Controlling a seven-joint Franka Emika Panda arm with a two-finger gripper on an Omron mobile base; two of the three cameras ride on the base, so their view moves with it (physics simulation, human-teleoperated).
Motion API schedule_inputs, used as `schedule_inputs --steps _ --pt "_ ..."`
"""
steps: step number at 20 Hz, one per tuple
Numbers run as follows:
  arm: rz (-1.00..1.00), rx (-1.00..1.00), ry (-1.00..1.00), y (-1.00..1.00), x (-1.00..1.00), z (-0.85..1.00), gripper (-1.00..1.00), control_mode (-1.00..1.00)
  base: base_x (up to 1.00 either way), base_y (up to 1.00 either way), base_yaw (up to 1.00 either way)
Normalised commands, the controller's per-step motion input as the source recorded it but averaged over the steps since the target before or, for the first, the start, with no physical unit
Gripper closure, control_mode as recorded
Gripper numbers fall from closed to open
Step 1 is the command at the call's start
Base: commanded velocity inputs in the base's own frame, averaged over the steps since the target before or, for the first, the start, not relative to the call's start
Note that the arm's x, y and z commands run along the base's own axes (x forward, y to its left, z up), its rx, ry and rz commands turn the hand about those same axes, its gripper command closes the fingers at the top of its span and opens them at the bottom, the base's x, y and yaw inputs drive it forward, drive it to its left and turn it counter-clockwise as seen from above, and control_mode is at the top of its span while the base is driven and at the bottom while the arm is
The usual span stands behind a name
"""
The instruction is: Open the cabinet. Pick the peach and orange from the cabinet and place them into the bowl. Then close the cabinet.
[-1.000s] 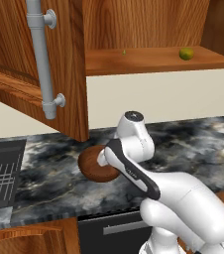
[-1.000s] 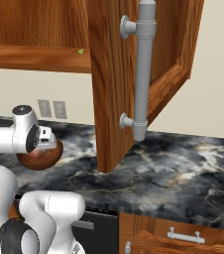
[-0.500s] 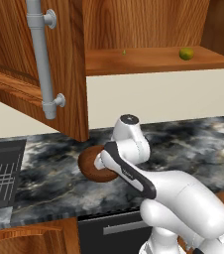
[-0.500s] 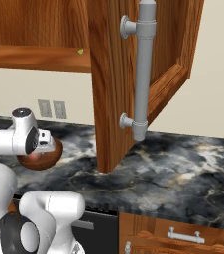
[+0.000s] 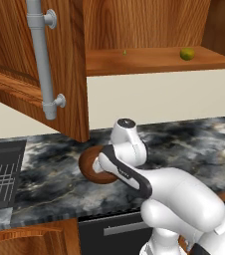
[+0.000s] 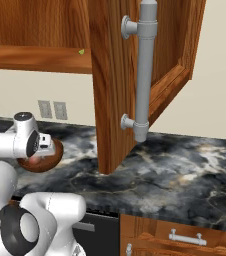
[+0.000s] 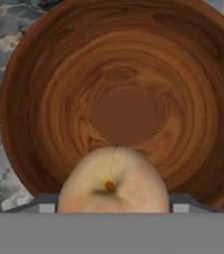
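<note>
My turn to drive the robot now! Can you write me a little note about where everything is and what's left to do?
Gripper: right above the bowl, with the peach between its fingers; I can't tell if it has let go yet.
Bowl: on the dark marble counter, below the open cabinet.
Orange: on the cabinet shelf, toward the right in the left base view.
Done: cabinet opened, peach brought over the bowl.
Left: drop the peach into the bowl, fetch the orange and put it in too, then close both cabinet doors.
</note>
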Motion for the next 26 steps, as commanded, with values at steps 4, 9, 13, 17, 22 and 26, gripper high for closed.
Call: schedule_inputs --steps 4,9,13,17,22,26 --pt "0.0 0.0 0.04 0.01 0.12 -0.02 1.0 -1.0 0.0 0.0 0.0" --pt "0.0 0.0 0.02 0.02 0.09 -0.03 1.0 -1.0 0.0 0.0 0.0" --pt "0.0 0.0 0.01 0.06 0.11 -0.04 -1.0 -1.0 0.0 0.0 0.0" --pt "0.0 0.0 -0.02 0.0 0.02 0.0 -1.0 -1.0 0.0 0.0 0.0" --pt "0.0 0.0 -0.01 0.0 0.0 0.11 -1.0 -1.0 0.0 0.0 0.0" --pt "0.0 0.0 0.0 0.0 0.0 0.29 -1.0 -1.0 0.0 0.0 0.0"
